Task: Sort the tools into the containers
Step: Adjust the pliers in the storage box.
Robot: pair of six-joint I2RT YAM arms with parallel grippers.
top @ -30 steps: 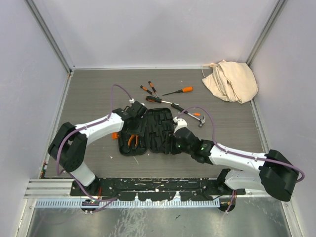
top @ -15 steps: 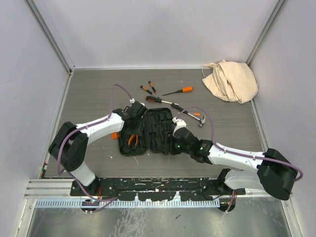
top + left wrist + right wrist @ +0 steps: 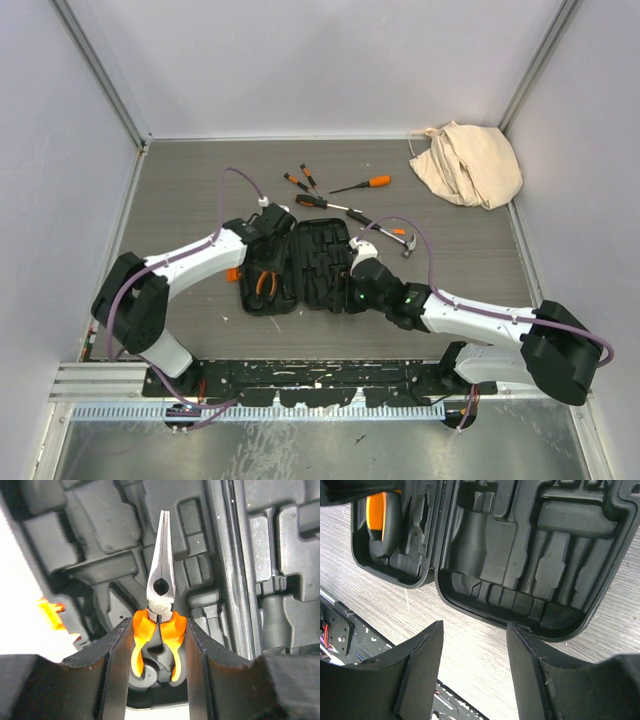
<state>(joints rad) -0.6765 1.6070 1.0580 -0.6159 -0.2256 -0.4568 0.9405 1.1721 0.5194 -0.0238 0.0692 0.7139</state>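
inside the open tool case point(image 3: 322, 262), left fingers point(image 3: 117, 670) pinch pliers point(image 3: 161, 587); right fingers point(image 3: 422, 670) gape empty.

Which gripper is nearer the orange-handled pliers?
Left. The left gripper straddles the pliers at their handles inside the tool case; the right gripper hangs open at the case's near right edge.

Beige cloth bag point(image 3: 466, 163) crumpled in far right corner, grey wood-grain tabletop point(image 3: 180, 190), pale walls point(image 3: 320, 60)

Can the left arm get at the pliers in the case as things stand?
Likely yes: the left gripper sits over the open case, its fingers flanking the pliers at the orange handles, nothing in the way. They most likely touch it already.
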